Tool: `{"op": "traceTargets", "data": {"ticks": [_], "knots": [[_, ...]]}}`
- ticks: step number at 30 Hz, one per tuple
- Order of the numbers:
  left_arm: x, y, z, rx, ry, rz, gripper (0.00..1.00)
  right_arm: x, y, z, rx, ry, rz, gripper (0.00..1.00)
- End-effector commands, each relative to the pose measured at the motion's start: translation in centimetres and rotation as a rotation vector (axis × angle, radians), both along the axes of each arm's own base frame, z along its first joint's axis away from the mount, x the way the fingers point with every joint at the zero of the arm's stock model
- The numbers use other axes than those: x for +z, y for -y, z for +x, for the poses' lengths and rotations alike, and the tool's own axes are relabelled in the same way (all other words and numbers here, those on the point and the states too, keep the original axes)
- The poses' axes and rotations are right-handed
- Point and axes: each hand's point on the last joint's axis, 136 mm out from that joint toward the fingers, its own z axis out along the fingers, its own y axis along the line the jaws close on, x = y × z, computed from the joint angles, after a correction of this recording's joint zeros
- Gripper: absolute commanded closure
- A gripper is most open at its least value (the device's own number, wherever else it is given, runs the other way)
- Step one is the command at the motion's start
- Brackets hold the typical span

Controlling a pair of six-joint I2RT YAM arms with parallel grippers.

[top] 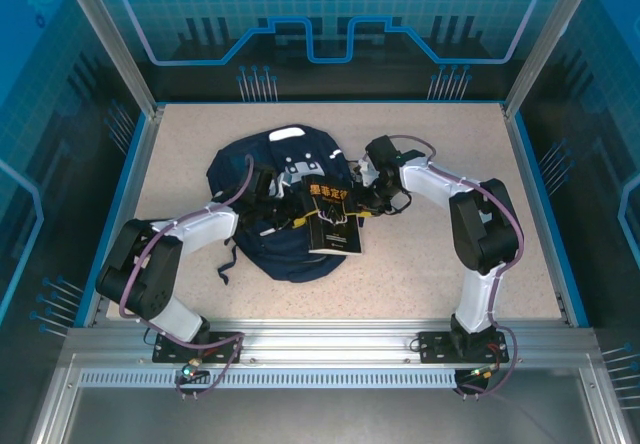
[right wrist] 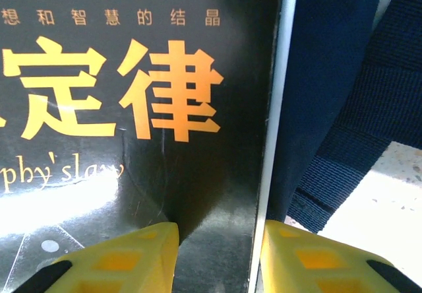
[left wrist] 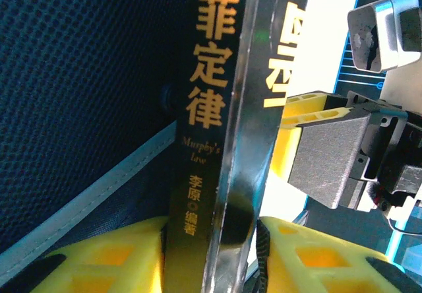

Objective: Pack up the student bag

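Note:
The student bag (top: 262, 164) is a navy-blue backpack lying flat on the middle of the table. A black book (top: 335, 220) with orange lettering sits over its right part. My left gripper (top: 300, 207) reaches the book from the left and my right gripper (top: 362, 204) from the right. In the left wrist view the yellow fingers (left wrist: 310, 260) of the left gripper (left wrist: 211, 253) press on both sides of the book's spine (left wrist: 204, 75), with the bag's mesh fabric (left wrist: 79, 75) behind. The right gripper (right wrist: 221, 253) is shut across the book's (right wrist: 132, 108) edge, with the bag (right wrist: 330, 62) beside it.
The speckled tabletop (top: 450, 144) has free room to the right, left and front of the bag. A black strap (top: 228, 264) trails off the bag's near left side. Metal rails and blue walls (top: 530, 164) frame the table. The right gripper's grey body (left wrist: 336, 161) is close behind the book.

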Motion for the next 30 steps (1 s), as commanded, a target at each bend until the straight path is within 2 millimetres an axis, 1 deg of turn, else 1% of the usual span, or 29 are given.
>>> {"op": "traceTargets", "data": {"ticks": [1,4,8,9,11,13,16,17,19,21,25,27,30], "knots": [[2.2,1.6,0.0,-0.045,0.057,-0.095,0.6,1.4,-1.9,-0.8,0.044,0.0,0.119,0.62],[2.4,2.1,0.1,-0.053,0.055,-0.133,0.6,1.6,-2.0,-0.9,0.046,-0.005,0.151,0.62],[2.1,2.4,0.2,-0.057,0.042,-0.16,0.6,1.7,-1.8,-0.8,0.034,-0.004,0.167,0.62],[2.0,2.5,0.2,-0.056,0.04,-0.158,0.64,1.8,-1.7,-0.7,0.03,-0.004,0.169,0.62],[1.6,2.2,0.3,-0.045,0.037,-0.143,0.67,1.8,-1.4,-0.6,0.023,-0.001,0.164,0.62],[1.5,2.0,0.3,-0.039,0.036,-0.127,0.73,2.0,-0.8,-0.6,0.005,0.007,0.147,0.62],[2.2,2.0,0.4,-0.034,0.056,-0.127,0.81,2.9,0.6,-0.2,-0.044,0.039,0.128,0.59],[2.4,1.9,0.5,-0.031,0.062,-0.127,0.82,3.3,1.1,-0.1,-0.063,0.05,0.129,0.57],[3.6,1.8,0.7,-0.024,0.094,-0.135,0.84,4.7,1.9,0.0,-0.104,0.086,0.163,0.51],[5.0,1.8,1.0,-0.012,0.129,-0.145,0.85,6.2,2.7,0.1,-0.155,0.127,0.195,0.39],[8.8,1.4,2.0,0.047,0.218,-0.174,0.86,9.7,4.0,0.1,-0.259,0.198,0.303,0.23],[10.9,1.1,2.5,0.076,0.269,-0.188,0.87,11.4,4.2,-0.2,-0.3,0.221,0.372,0.17],[13.9,0.3,3.2,0.137,0.346,-0.202,0.87,13.9,3.9,-0.5,-0.334,0.261,0.473,0.11]]}}
